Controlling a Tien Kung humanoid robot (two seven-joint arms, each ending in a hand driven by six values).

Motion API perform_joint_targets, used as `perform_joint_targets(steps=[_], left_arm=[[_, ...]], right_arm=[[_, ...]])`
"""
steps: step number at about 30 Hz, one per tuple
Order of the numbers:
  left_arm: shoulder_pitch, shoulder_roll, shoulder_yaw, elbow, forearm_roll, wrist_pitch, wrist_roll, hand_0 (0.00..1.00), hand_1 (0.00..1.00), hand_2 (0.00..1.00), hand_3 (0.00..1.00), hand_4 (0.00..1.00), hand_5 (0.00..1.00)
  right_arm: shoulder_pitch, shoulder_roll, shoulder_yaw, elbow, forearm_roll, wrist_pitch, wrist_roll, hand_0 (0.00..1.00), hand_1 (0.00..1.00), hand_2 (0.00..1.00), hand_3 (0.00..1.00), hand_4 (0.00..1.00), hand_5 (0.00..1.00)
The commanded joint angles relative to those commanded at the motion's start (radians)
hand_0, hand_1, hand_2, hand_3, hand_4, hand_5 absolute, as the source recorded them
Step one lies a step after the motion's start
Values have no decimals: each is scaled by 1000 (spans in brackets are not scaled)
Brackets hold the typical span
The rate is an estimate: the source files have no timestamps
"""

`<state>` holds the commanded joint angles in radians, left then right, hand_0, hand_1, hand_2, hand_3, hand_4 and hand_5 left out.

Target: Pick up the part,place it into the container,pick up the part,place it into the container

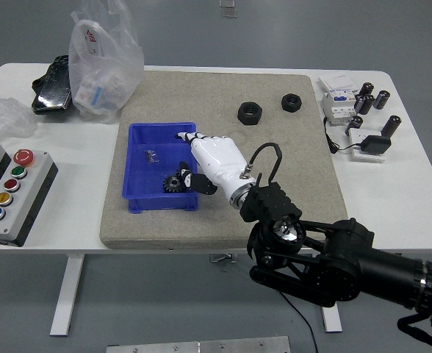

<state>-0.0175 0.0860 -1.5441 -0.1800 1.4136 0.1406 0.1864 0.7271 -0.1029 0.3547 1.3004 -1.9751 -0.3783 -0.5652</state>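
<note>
The gear (173, 183) already lies in the blue bin (139, 169), near its front right corner. Your right hand (214, 163) hangs over that corner with fingers loosened, holding nothing. Lift it clear of the bin wall, then cross the mat (289, 184) toward the nearer black nut (249, 113) near its far edge.

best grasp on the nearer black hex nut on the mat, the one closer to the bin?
Probably from straight above, fingers closing on two opposite outer flats of the hex nut. It lies flat on the grey mat with its hole facing up, and the second nut sits well apart, so the sides are clear. The right hand, open over the blue bin, is closest.
</note>
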Motion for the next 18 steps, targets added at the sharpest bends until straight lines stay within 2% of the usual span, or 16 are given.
perform_joint_targets(steps=[4, 6, 8, 10, 11, 16, 17, 18], left_arm=[[0, 0, -1, 0, 1, 0, -1, 667, 517, 521, 603, 717, 332], [1, -1, -2, 0, 1, 0, -1, 667, 515, 519, 602, 716, 332], [1, -1, -2, 0, 1, 0, -1, 667, 515, 519, 602, 716, 332], [1, -1, -9, 0, 6, 1, 2, 667, 515, 519, 602, 716, 332], [0, -1, -20, 0, 16, 1, 7, 667, 512, 517, 602, 716, 331], [-5, 3, -100, 0, 90, 7, 41, 667, 512, 517, 602, 716, 331], [-5, 3, -110, 0, 98, 8, 45, 667, 513, 519, 602, 716, 331], [-4, 4, -117, 0, 103, 9, 48, 667, 513, 519, 602, 716, 331]], right_arm=[[-18, -15, 57, 21, -27, -5, -3, 265, 626, 854, 857, 321, 260], [-34, -27, 97, 42, -45, -9, -3, 267, 625, 836, 824, 361, 280], [-55, -43, 140, 67, -56, -25, 8, 267, 625, 836, 824, 361, 280], [-80, -61, 184, 89, -51, -63, 38, 267, 625, 836, 824, 361, 280], [-94, -69, 208, 95, -39, -87, 58, 282, 602, 772, 730, 409, 249], [-172, -89, 337, 105, 73, -217, 188, 282, 602, 772, 730, 409, 249], [-189, -91, 365, 109, 94, -241, 218, 325, 569, 686, 693, 504, 236], [-202, -94, 389, 114, 106, -259, 242, 325, 569, 686, 693, 504, 236]])
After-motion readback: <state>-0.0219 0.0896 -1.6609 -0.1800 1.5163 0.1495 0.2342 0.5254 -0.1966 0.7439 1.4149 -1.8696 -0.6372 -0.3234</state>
